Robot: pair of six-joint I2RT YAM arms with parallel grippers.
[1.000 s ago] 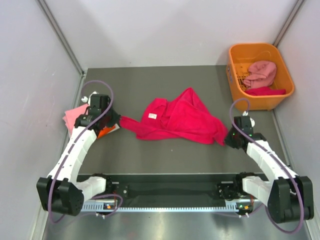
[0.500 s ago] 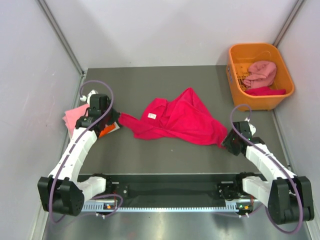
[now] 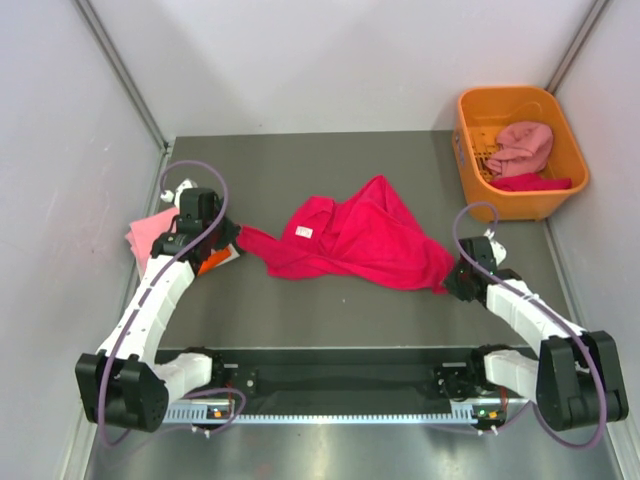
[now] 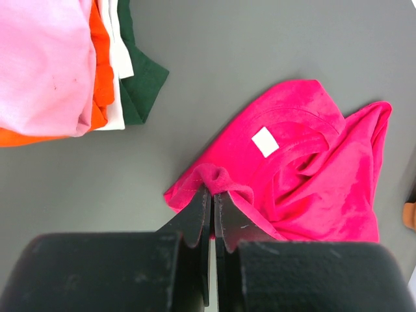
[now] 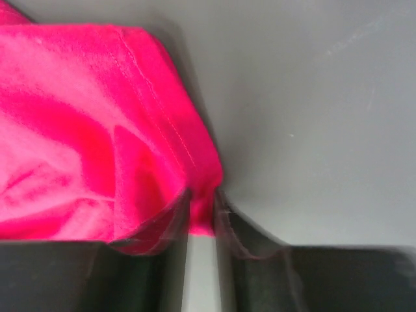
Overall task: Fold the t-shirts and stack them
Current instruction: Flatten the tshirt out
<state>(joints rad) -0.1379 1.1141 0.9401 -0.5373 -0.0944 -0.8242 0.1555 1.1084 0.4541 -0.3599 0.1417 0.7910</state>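
Observation:
A large crimson-pink t-shirt (image 3: 355,240) lies crumpled in the middle of the table, its white neck label (image 4: 265,142) facing up. My left gripper (image 4: 212,190) is shut on a pinched-up fold at the shirt's left corner (image 3: 250,242). At the shirt's right corner, my right gripper (image 5: 203,208) has its two fingers pressed against a hemmed edge of the same shirt (image 5: 84,130), low on the table; that view is blurred. A stack of folded t-shirts (image 4: 52,65) in light pink, orange, white and dark green sits at the far left, beside the left arm (image 3: 150,232).
An orange plastic basket (image 3: 465,150) stands at the back right with a dusty pink t-shirt (image 3: 522,147) and a crimson one (image 3: 530,183) in it. Grey walls close in the table on the left, back and right.
The right gripper has lowered slightly at the shirt's right corner and opened a little, and is now closing on its edge. The left gripper keeps hold of the left corner, barely moved.

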